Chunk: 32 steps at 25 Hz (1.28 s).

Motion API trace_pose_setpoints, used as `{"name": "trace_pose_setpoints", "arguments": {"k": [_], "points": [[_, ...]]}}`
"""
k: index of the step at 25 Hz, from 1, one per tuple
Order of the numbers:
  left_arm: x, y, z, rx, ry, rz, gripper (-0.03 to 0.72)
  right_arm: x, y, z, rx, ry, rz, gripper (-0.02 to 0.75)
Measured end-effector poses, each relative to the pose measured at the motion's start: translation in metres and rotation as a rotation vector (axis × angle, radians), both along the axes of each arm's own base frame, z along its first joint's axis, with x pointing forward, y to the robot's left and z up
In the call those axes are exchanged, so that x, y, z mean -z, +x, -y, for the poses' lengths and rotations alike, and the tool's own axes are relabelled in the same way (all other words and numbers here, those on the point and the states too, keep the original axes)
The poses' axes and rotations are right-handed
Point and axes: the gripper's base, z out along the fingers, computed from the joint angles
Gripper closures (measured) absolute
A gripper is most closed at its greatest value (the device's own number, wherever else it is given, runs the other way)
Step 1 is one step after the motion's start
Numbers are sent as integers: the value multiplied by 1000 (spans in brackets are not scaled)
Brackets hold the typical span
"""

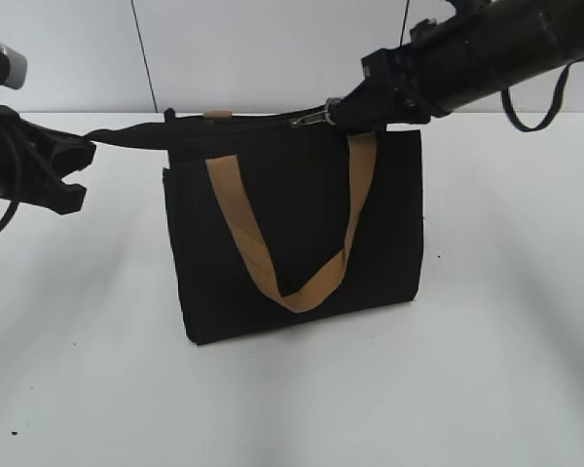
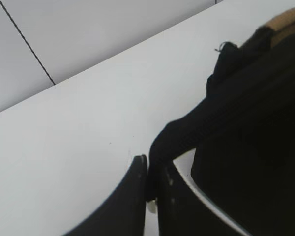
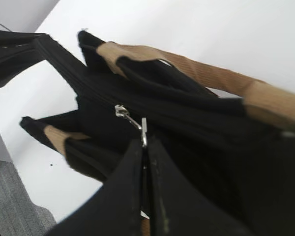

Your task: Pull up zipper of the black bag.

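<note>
The black bag (image 1: 292,233) stands upright on the white table, a tan strap handle (image 1: 292,229) hanging down its front. The zipper (image 1: 263,122) runs along its top edge. Its silver pull (image 1: 313,118) sits right of the middle. My right gripper (image 1: 343,112) is shut on the pull, which also shows in the right wrist view (image 3: 143,132) between the jaws (image 3: 145,142). My left gripper (image 1: 86,146) is shut on the black fabric tail (image 1: 127,136) at the zip's left end, stretched taut; the left wrist view shows the tail (image 2: 187,130) running into the jaws (image 2: 151,167).
The white table (image 1: 292,399) spreads around the bag. A white wall with a dark seam line (image 1: 144,53) stands behind. A grey floor (image 3: 14,206) shows past the table edge in the right wrist view.
</note>
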Motion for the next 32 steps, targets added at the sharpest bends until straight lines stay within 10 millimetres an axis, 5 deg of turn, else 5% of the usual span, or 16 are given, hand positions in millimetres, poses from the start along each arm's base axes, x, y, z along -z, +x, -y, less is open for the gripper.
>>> {"name": "trace_pose_setpoints", "arguments": {"k": [9, 20, 23, 28, 32], "points": [[1, 0, -1, -5, 5, -6, 662, -16, 2, 44, 83, -92, 34, 751], [0, 1, -1, -32, -29, -14, 661, -15, 0, 46, 69, -107, 18, 729], [0, 2, -4, -118, -121, -49, 583, -16, 0, 47, 68, -114, 22, 580], [2, -2, -7, -253, -211, -157, 302, -16, -4, 47, 31, -118, 3, 227], [0, -14, -4, -316, -217, -252, 260, -16, -11, 45, -10, -116, -47, 161]]}}
